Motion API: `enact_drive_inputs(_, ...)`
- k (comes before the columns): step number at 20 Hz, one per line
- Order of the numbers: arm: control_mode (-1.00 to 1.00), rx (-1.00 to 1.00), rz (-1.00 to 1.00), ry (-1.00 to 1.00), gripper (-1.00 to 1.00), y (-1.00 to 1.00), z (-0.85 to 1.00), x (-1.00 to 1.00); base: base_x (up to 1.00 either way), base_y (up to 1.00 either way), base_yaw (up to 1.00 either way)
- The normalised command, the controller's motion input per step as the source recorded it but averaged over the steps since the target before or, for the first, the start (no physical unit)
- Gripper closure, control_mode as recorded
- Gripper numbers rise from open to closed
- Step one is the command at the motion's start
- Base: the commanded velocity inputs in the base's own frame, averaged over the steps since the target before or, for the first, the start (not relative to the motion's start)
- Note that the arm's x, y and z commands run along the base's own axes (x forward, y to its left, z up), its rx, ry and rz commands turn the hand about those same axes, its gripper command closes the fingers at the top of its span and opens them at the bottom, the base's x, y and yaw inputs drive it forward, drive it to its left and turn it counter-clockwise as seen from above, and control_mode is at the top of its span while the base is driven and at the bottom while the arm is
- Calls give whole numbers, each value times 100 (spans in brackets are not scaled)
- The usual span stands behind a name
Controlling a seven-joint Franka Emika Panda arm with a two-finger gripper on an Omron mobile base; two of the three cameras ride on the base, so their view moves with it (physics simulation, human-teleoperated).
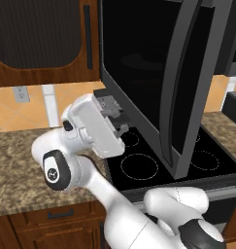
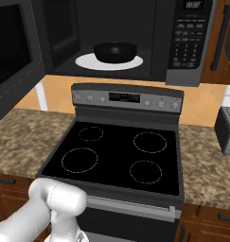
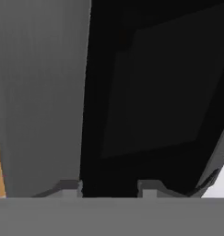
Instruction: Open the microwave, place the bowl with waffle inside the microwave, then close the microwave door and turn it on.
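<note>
Inside the microwave (image 2: 111, 42), one black bowl (image 2: 115, 51) sits on one white turntable (image 2: 88, 62); beside its single open microwave door (image 1: 153, 73), one gripper (image 1: 117, 119), grip undeterminable.

Gripper (image 1: 120, 118) half-open, arm raised

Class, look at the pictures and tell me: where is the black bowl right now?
In the right base view the bowl sits on the white round plate inside the open microwave, above the stove and left of the keypad.
</note>
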Motion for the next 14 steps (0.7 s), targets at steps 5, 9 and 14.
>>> enact_drive_inputs(5, -100, 0, 0, 25, 100, -22, 45, 0, 0, 0, 0)
enact_drive_inputs(9, -100, -1, 0, 63, 100, -31, 22, 0, 0, 0, 0)
enact_drive_inputs(14, -100, 6, 11, 58, 100, -78, 18, 0, 0, 0, 0)
